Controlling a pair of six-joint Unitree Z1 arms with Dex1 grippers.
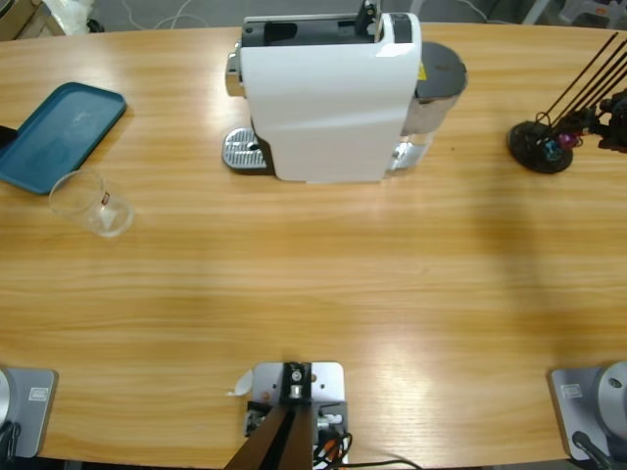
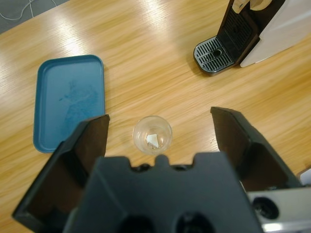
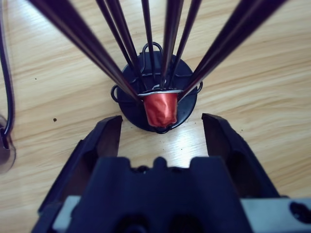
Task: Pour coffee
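A small clear glass tumbler (image 1: 91,203) with a tiny red mark stands on the table's left side, beside a blue tray. In the left wrist view the tumbler (image 2: 152,135) is seen from above, and my left gripper (image 2: 160,119) hangs open over it, well clear of it. The tumbler looks empty, and no coffee is in view. A white coffee machine (image 1: 328,98) stands at the back middle with its drip grate (image 2: 216,54) bare. My right gripper (image 3: 160,121) is open just short of a red capsule (image 3: 161,108). The capsule hangs in a black wire holder (image 3: 158,90). Neither arm shows clearly from above.
The blue tray (image 1: 59,132) (image 2: 68,99) lies at the far left edge with nothing on it. The black capsule holder (image 1: 541,145) stands at the far right, its long rods slanting up and right. A dark shape (image 1: 605,119) sits beside it at the edge.
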